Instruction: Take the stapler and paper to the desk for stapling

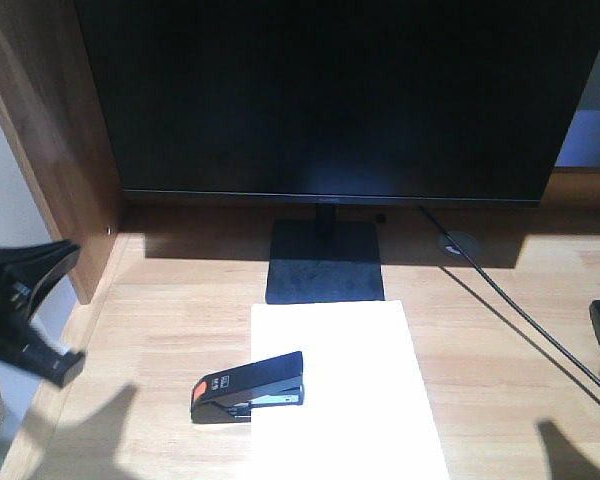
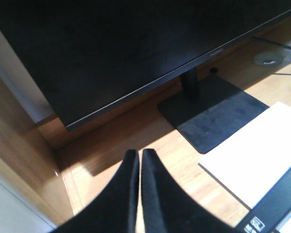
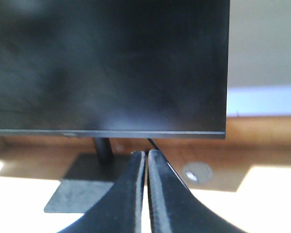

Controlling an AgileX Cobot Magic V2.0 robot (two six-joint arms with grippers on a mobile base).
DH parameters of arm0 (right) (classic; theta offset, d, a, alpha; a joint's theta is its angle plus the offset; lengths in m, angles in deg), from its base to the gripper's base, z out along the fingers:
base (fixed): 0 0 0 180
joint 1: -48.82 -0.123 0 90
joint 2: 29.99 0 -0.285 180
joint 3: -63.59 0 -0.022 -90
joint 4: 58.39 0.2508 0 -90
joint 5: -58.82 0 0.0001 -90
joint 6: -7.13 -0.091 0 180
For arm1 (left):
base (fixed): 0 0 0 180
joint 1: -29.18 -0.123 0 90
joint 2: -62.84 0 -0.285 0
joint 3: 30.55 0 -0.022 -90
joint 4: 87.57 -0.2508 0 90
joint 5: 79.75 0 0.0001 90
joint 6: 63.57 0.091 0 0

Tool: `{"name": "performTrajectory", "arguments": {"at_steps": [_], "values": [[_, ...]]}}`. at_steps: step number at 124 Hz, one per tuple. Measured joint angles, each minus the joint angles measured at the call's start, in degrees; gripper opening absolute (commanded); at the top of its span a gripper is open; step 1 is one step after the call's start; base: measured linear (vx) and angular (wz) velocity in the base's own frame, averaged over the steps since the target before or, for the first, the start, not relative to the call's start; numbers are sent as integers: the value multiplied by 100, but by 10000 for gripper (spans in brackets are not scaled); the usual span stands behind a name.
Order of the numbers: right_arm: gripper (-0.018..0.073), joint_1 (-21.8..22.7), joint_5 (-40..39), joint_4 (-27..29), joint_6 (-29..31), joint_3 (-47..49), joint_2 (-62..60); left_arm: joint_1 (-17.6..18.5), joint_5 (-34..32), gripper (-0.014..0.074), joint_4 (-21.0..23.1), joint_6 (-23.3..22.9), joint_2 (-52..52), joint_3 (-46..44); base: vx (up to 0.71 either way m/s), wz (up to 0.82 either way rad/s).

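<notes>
Light grained wood desk (image 1: 160, 330), matt white paper (image 1: 355, 400), black plastic stapler (image 1: 248, 387) with metal channel, matt black monitor base (image 1: 325, 262)

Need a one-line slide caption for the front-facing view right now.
Black stapler lying across the left edge of the white paper on the desk, before the monitor base.

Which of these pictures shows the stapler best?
The front-facing view: the whole stapler shows there, lying across the left edge of the paper, orange patch at its left end. The left wrist view catches only part of its black top at the bottom right. The right wrist view shows none of it.
</notes>
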Motion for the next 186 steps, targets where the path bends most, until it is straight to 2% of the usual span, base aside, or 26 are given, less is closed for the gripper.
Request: {"name": "performTrajectory", "arguments": {"at_steps": [11,27,49,74,186], "values": [[-4,0,-1,0,0,-398,-726,0,-91,-6,0,0,-644,496,0,0],[-4,0,-15,0,2,-658,-1179,0,-147,-6,0,0,-1392,973,0,0],[-4,0,-19,0,14,-719,-1276,0,-151,-6,0,0,-2436,1453,0,0],[-2,0,-19,0,14,-720,-1289,0,-93,-6,0,0,-3253,1603,0,0],[-2,0,-19,0,16,-720,-1289,0,-30,-6,27,-66,-3354,1657,0,0]]}}
